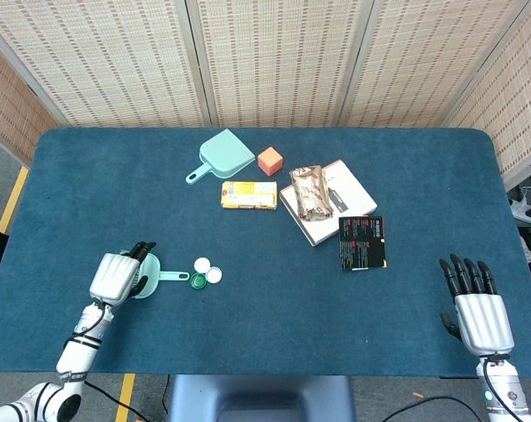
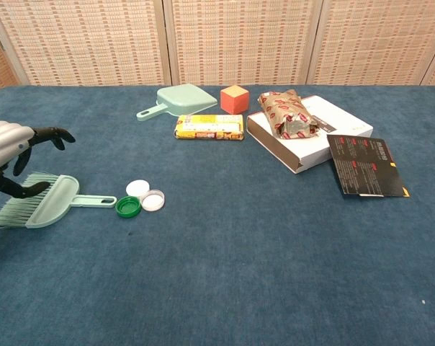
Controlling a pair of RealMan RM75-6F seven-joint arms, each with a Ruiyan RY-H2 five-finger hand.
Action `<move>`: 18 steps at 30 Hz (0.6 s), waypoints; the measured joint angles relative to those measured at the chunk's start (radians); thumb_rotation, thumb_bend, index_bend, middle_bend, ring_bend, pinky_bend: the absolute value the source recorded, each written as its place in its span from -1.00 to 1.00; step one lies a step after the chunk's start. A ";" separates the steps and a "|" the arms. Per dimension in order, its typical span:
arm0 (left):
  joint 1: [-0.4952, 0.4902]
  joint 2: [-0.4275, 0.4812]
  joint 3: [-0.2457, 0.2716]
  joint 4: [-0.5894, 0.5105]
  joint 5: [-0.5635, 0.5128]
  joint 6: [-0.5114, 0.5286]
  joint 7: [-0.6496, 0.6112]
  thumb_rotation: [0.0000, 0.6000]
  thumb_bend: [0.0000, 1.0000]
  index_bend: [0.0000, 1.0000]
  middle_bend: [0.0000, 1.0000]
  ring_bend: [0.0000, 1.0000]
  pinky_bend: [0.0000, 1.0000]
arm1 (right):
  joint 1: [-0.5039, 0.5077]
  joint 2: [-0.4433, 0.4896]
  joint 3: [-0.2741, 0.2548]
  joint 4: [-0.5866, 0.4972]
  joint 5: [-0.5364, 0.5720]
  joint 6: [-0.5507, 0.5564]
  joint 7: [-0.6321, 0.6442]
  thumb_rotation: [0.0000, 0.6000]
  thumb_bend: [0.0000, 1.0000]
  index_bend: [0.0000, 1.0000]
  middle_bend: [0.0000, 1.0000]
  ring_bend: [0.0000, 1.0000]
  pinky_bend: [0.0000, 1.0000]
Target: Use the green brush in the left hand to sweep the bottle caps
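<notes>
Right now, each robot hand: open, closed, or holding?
Left robot hand: open, fingers spread above the green brush.
Right robot hand: open, holding nothing.

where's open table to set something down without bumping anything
Bare cloth lies between the caps and the right robot hand, below the black card. Also left of the dustpan. Crowded: dustpan to card, and around the brush.

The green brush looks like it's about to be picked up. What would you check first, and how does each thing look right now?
1. Left hand above green brush: ok.
2. Fingers spread, holding nothing: ok.
3. Brush gripped: not ok, it lies flat on the table.
4. Bottle caps together at the handle's end: ok.
5. Right hand far from the caps: ok.
6. Contact with the bristles: cannot tell.
</notes>
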 measured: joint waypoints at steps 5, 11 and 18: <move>-0.023 -0.034 -0.002 0.027 -0.021 -0.026 0.013 1.00 -0.36 -0.58 -0.50 0.28 0.68 | -0.004 0.002 0.011 0.007 0.000 0.018 0.019 1.00 -0.55 -1.00 -1.00 -1.00 -1.00; -0.030 -0.050 0.026 0.024 -0.021 -0.041 0.041 1.00 -0.36 -0.56 -0.50 0.28 0.68 | -0.005 0.007 0.013 0.006 0.007 0.016 0.022 1.00 -0.55 -1.00 -1.00 -1.00 -1.00; -0.039 -0.086 0.041 0.045 -0.018 -0.040 0.094 1.00 -0.36 -0.53 -0.46 0.28 0.68 | -0.004 0.013 0.009 0.001 0.007 0.008 0.029 1.00 -0.55 -1.00 -1.00 -1.00 -1.00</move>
